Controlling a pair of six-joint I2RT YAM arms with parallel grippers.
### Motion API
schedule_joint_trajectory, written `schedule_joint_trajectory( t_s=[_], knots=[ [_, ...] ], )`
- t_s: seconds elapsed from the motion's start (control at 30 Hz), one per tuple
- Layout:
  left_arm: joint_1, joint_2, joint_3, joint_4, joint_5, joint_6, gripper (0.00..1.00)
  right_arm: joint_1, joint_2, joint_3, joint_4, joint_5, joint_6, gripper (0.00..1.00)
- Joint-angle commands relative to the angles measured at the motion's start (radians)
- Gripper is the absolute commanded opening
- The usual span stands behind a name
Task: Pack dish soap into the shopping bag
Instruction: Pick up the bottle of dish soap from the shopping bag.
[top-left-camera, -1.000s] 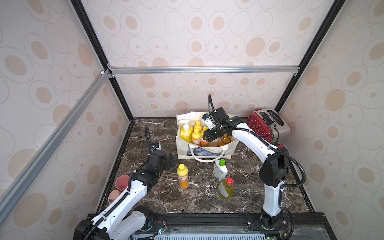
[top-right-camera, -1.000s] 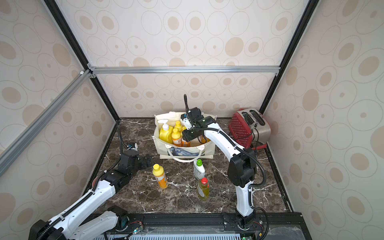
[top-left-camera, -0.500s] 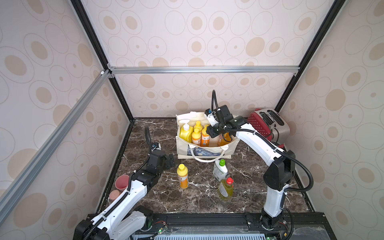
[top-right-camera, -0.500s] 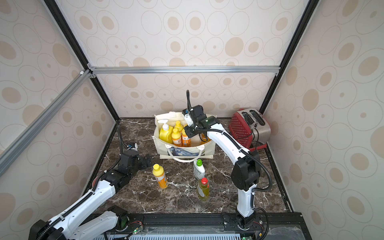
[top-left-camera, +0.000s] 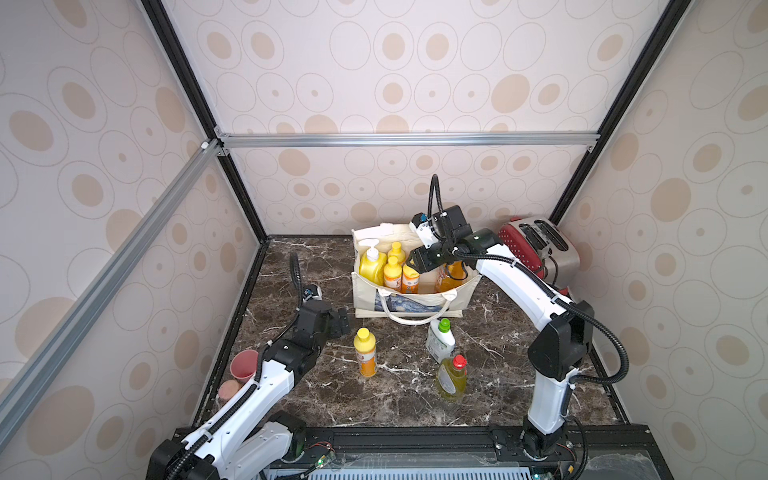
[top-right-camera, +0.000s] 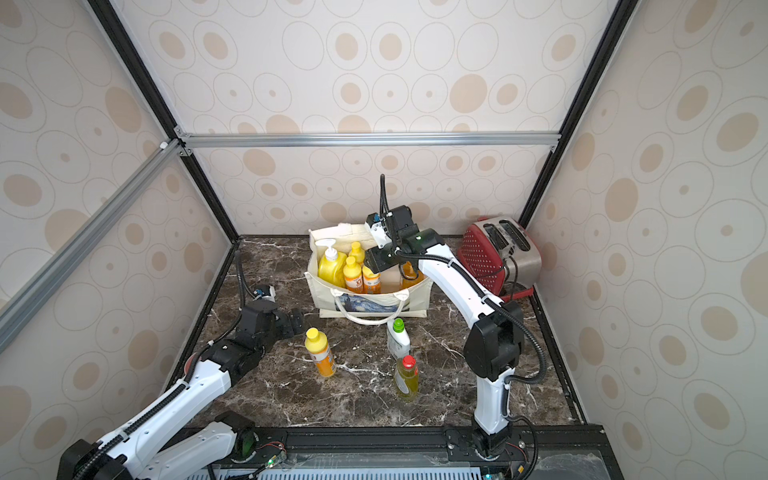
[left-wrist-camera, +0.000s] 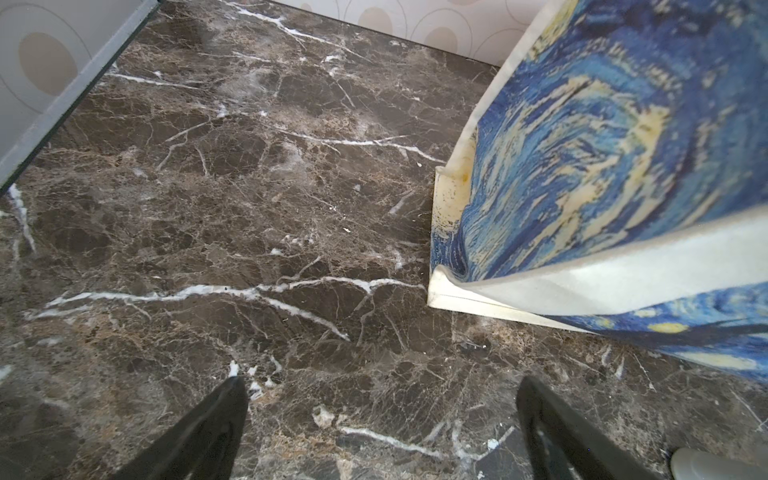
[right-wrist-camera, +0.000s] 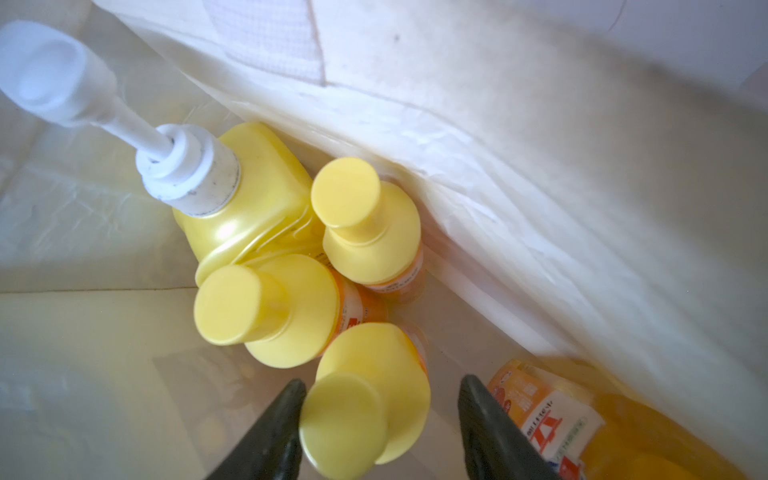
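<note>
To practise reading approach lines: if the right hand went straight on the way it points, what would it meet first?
Probably the yellow cap of the nearest small orange bottle in the shopping bag: it lies directly ahead of the open right hand, though depth is unclear.

White shells and black joint housings make up the left arm (top-left-camera: 270, 380) and right arm (top-left-camera: 515, 278); black corrugated cables (top-left-camera: 620, 353) loop along them. The left end effector (left-wrist-camera: 382, 380) and right end effector (right-wrist-camera: 382, 380) have black tapered fingers (right-wrist-camera: 270, 436).
</note>
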Motion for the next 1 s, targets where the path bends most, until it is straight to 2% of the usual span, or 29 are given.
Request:
schedule_joint_trajectory(
  t_s=[0.0,0.13,0.43,0.73,0.9,0.97],
  knots=[
    [0.001,-0.008,0.033,0.009,-0.003,0.01,0.99,-0.009,0.023,0.019,-0.016,-0.034,0.009,0.62],
    [0.002,-0.002,0.037,0.007,-0.001,0.01,0.99,-0.009,0.049,0.02,-0.024,-0.039,0.006,0.61],
    [0.001,0.003,0.039,0.007,0.001,0.011,0.99,-0.006,0.08,0.013,-0.003,-0.056,0.01,0.52],
    [0.001,0.005,0.041,0.006,0.0,0.011,0.99,0.003,0.109,0.025,-0.032,-0.028,0.001,0.52],
    [0.001,0.007,0.041,0.007,0.001,0.011,0.99,0.007,0.115,0.027,-0.055,-0.006,-0.008,0.61],
    [0.001,0.005,0.04,0.007,0.0,0.011,0.99,0.007,0.115,0.027,-0.057,-0.003,-0.009,0.61]
  ],
)
